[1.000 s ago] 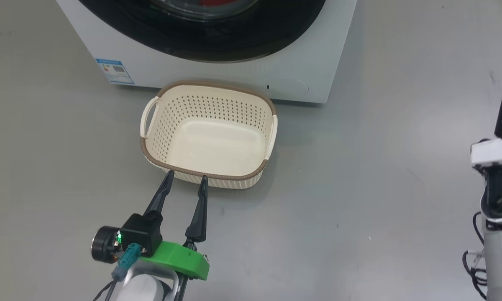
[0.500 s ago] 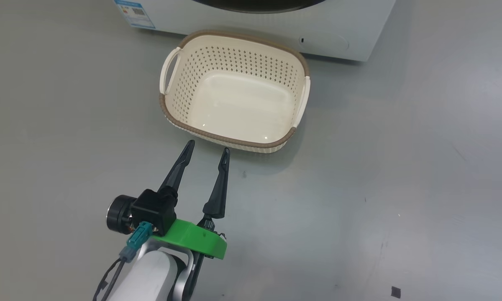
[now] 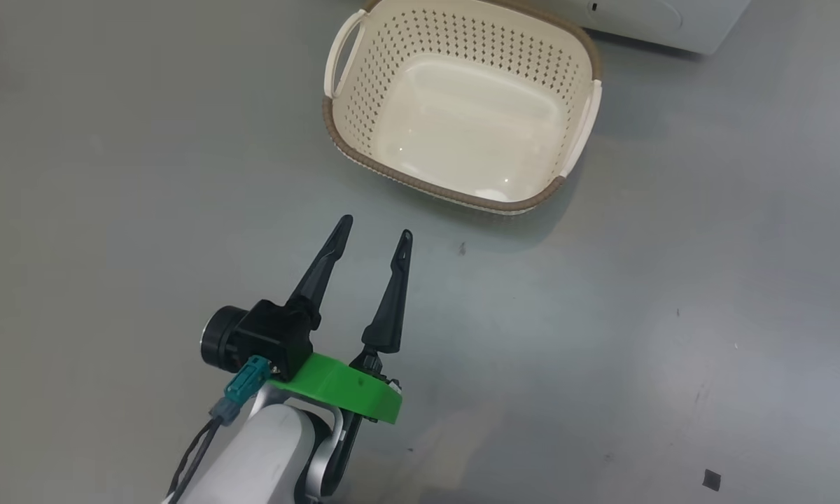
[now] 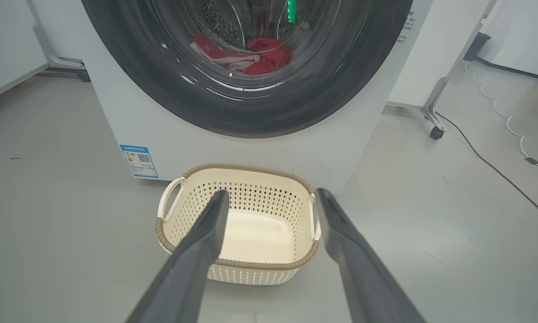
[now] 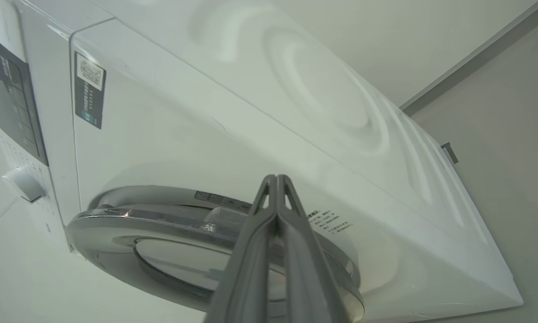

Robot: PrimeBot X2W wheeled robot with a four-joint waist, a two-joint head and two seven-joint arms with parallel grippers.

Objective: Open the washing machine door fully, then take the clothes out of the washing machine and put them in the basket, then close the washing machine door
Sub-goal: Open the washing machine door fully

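Observation:
The cream basket (image 3: 420, 183) stands empty on the grey floor before the washing machine (image 3: 665, 21). My left gripper (image 3: 376, 227) hovers open a short way in front of the basket's near rim, holding nothing. In the left wrist view the washing machine door (image 4: 269, 121) looks shut, and the red clothes (image 4: 264, 56) lie behind its glass; the basket (image 4: 246, 167) sits below it, beyond the open left gripper (image 4: 272, 192). My right gripper (image 5: 275, 178) is shut and empty, pointing at the door's rim (image 5: 116, 220) from the side of the washing machine (image 5: 206, 112).
A blue label (image 4: 139, 161) marks the washer's lower left front. A wheeled stand leg (image 4: 435, 130) and a floor cable (image 4: 497, 170) lie to the right of the machine. A control knob (image 5: 24, 184) sits above the door. Open grey floor surrounds the basket.
The head camera has swung, so the basket and washer slid up and right in its view and the right arm left it. The left gripper stays open near the basket.

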